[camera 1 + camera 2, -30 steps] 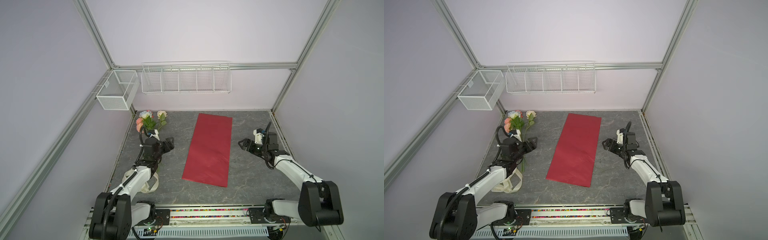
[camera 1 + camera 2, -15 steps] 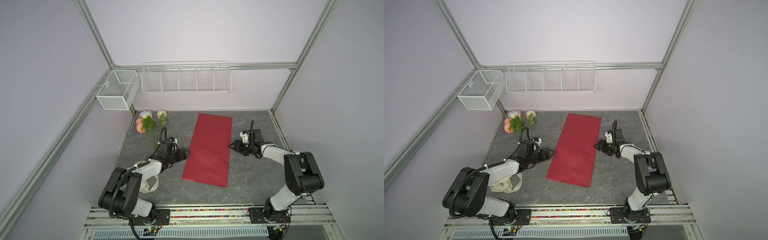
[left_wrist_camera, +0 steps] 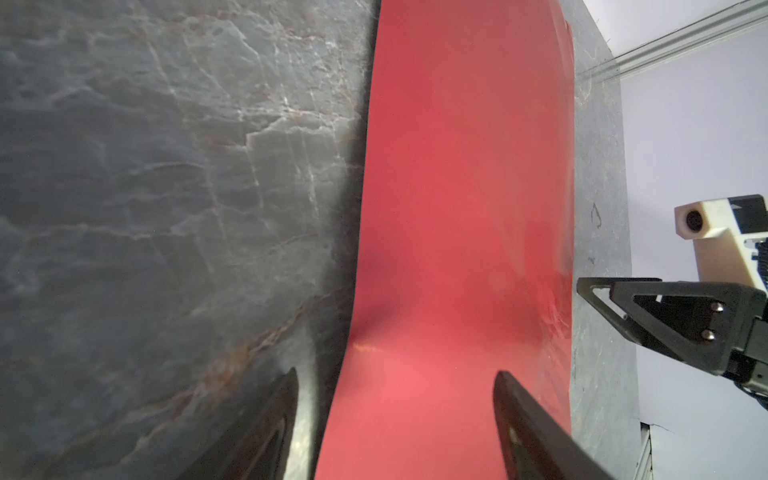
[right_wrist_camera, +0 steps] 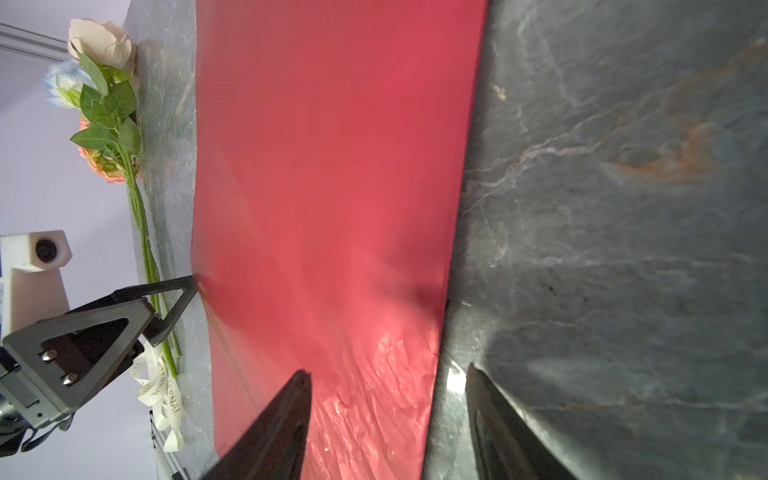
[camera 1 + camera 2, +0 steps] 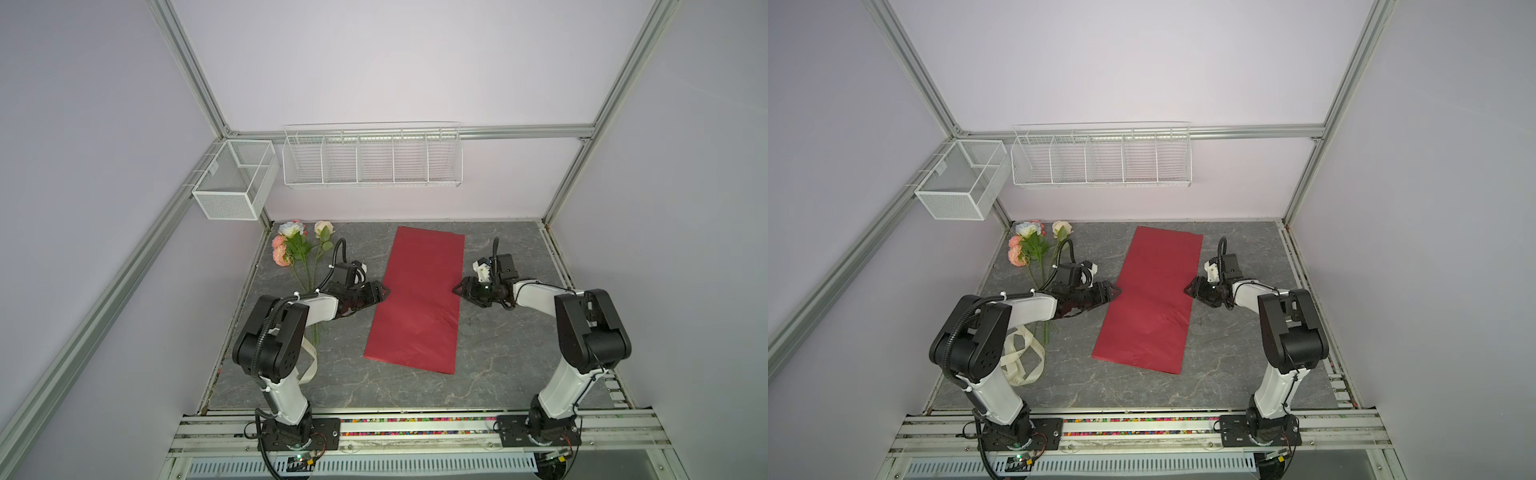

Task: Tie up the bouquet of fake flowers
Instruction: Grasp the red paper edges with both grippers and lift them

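The bouquet of fake flowers (image 5: 297,245) (image 5: 1030,245) (image 4: 108,104) lies loose at the table's far left, blooms toward the back wall. A dark-red paper sheet (image 5: 419,299) (image 5: 1150,299) (image 3: 457,208) (image 4: 332,166) lies flat mid-table. My left gripper (image 5: 384,292) (image 5: 1117,291) (image 3: 397,372) is low at the sheet's left edge and open, with that edge between its jaws. Opposite it, my right gripper (image 5: 456,289) (image 5: 1187,288) (image 4: 389,370) stands open astride the right edge. Neither holds the flowers.
A cream printed ribbon (image 5: 309,357) (image 5: 1021,361) (image 4: 162,390) lies coiled near the left arm's base, by the stem ends. A white mesh box (image 5: 235,180) and a long wire rack (image 5: 372,156) hang on the back walls. Frame rails border the table.
Both arms have reached inward to the red sheet's side edges. The left gripper has come away from the flower stems. Both sets of jaws have narrowed somewhat.
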`<move>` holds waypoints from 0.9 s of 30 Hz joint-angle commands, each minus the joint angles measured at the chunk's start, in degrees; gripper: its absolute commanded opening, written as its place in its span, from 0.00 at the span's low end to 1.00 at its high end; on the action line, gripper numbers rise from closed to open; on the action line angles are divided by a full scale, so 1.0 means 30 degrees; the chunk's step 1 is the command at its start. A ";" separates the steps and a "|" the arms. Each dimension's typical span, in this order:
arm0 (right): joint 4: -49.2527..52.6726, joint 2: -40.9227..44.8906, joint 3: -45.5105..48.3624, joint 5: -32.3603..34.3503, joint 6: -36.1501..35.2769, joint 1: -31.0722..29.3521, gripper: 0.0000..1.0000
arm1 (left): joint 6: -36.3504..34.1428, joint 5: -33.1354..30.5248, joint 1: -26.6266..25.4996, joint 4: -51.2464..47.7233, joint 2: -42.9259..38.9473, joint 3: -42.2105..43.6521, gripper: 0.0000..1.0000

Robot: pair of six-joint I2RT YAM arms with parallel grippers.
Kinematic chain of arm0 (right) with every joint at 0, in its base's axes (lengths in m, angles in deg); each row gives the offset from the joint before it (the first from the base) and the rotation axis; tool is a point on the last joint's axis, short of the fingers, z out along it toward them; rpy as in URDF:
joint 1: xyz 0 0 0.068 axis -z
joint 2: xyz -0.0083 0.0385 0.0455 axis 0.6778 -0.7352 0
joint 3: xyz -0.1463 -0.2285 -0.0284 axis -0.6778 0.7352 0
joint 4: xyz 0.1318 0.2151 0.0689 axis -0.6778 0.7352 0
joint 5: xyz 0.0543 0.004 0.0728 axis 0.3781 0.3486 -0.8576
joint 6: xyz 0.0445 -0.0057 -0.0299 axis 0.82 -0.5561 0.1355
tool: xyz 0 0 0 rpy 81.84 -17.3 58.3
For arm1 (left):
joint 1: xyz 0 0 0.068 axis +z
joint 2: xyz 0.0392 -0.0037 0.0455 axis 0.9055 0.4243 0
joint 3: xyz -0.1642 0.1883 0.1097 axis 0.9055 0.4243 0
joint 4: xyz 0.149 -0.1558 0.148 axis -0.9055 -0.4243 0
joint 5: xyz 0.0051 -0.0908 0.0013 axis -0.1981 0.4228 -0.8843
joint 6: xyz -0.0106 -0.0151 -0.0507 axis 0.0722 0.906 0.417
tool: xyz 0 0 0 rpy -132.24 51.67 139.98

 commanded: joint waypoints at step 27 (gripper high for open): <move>0.0883 -0.2249 -0.1665 -0.0306 -0.1067 0.0050 0.60 | 0.1741 0.4636 -0.0120 0.2990 0.0662 0.0125 0.28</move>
